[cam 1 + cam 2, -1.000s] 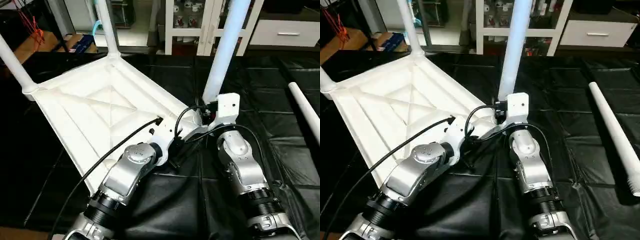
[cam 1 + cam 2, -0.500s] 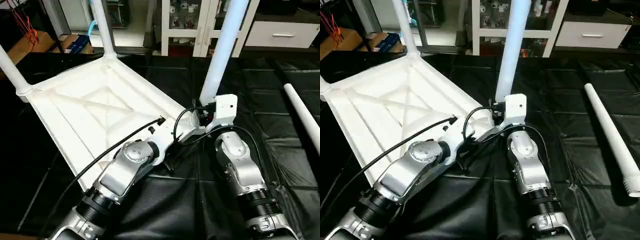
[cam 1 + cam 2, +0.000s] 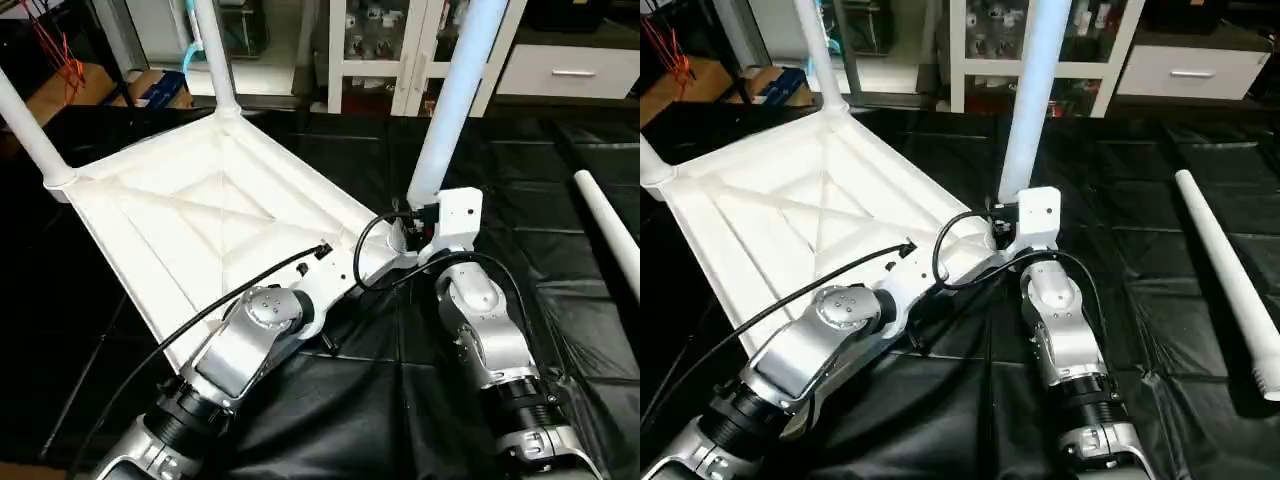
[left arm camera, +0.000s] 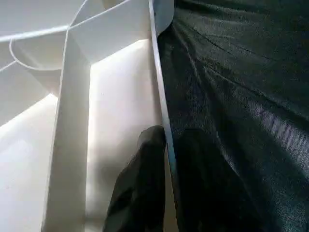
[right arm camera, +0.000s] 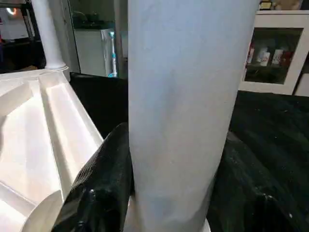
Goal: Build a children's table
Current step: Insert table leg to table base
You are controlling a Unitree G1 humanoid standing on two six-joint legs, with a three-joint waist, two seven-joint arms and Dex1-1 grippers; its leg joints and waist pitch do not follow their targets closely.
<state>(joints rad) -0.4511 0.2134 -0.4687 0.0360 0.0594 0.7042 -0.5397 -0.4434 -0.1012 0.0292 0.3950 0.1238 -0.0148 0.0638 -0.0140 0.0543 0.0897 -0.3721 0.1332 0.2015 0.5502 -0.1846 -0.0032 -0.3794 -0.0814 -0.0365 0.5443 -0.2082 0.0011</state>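
Overhead, the white plastic rectangular tabletop (image 3: 200,220) lay ribbed side up on black sheeting (image 3: 560,200), three white tapered tube legs standing in corner sockets and a fourth (image 3: 1225,270) lying loose. At the left wrist, the left gripper (image 4: 166,188) loosely straddled the tabletop's rim, apparently steadying it. At the right wrist, the right gripper (image 5: 174,193) clasped the near upright leg (image 5: 183,106), likely seating it.
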